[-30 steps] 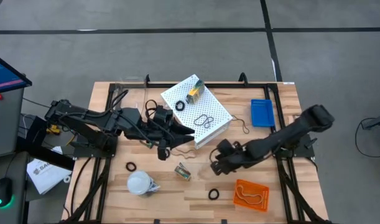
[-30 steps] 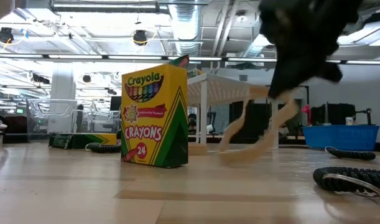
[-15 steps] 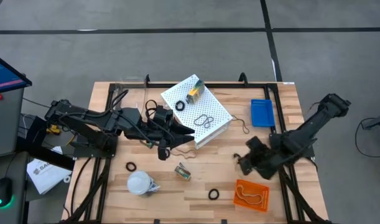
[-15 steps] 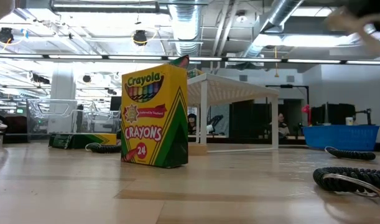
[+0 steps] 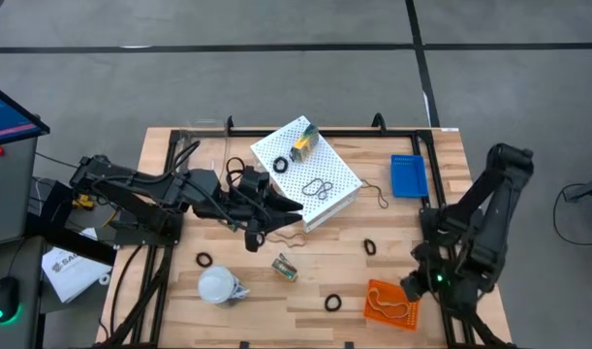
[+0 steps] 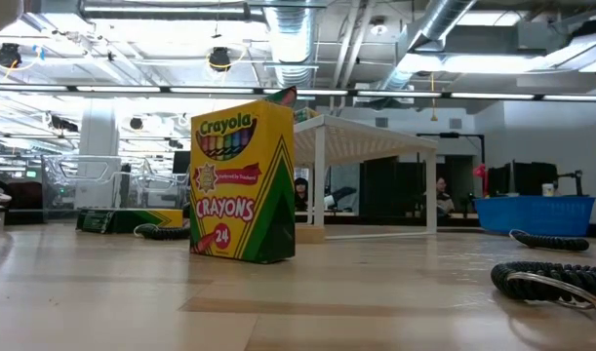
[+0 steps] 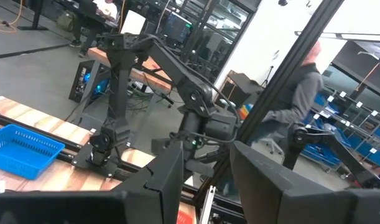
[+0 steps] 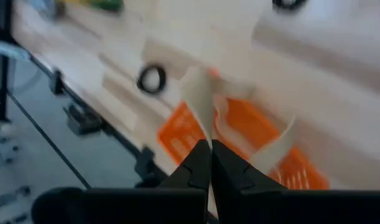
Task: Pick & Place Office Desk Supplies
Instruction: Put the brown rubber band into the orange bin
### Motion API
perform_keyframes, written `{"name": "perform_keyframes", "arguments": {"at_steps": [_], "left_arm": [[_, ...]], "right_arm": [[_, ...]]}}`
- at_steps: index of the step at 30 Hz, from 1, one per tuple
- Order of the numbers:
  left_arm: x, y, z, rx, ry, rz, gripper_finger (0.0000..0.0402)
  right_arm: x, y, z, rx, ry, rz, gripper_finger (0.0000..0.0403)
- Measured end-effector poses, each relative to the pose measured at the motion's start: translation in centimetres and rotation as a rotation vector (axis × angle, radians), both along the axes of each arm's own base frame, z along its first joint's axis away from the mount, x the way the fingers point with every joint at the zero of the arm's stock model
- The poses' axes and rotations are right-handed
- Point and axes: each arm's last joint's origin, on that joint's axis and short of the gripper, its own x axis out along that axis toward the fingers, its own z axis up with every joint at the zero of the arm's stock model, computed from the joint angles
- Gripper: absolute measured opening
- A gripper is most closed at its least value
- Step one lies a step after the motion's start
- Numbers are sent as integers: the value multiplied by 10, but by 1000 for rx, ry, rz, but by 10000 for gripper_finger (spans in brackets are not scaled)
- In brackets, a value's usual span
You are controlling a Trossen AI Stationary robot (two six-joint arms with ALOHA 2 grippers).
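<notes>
Two arms share the wooden table (image 5: 276,310), and only the right one is busy. The right gripper (image 8: 206,151) hangs over the orange tray (image 5: 391,302) at the near right corner, its fingers pinched tight on a tan rubber band (image 8: 205,106) that dangles in a pale, blurred loop above the tray; another tan band seems to lie inside the tray already, though I can't make it out well.

The left gripper (image 5: 294,214) waits beside the white perforated box (image 5: 339,174) near the table's middle; its fingers stand a little apart, and I can't tell whether they pinch anything.

A crayon box (image 6: 244,182) stands upright close to the low camera, reading "Crayola" across the top, "CRAYONS" in red, and "24" in a small circle. From above it shows lying small on the near middle of the table (image 5: 285,268). A second crayon box (image 5: 302,146) sits on top of the perforated box, with a black ring (image 5: 280,166) and more rubber-band loops (image 5: 318,188) near it.

Loose black rings (image 5: 369,247) lie about the boards. A blue tray (image 5: 407,175) sits at the far right.
</notes>
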Motion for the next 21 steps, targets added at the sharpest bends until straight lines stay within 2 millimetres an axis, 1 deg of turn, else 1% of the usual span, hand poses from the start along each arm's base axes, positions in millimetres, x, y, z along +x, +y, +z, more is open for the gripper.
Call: {"name": "perform_keyframes", "arguments": {"at_steps": [2,4,11,13,16,21], "left_arm": [[0,0,0,0,0,0,127],[0,0,0,0,0,0,127],[0,0,0,0,0,0,127],[0,0,0,0,0,0,127],[0,0,0,0,0,1,127],[0,0,0,18,-1,1,127]], "right_arm": [[1,8,-3,11,6,13,0],[4,16,-2,35,-4,16,0],[11,40,16,82,-29,28,0],[13,45,18,82,-29,28,0],[15,48,20,75,-26,26,0],[12,41,16,-13,18,26,0]]}}
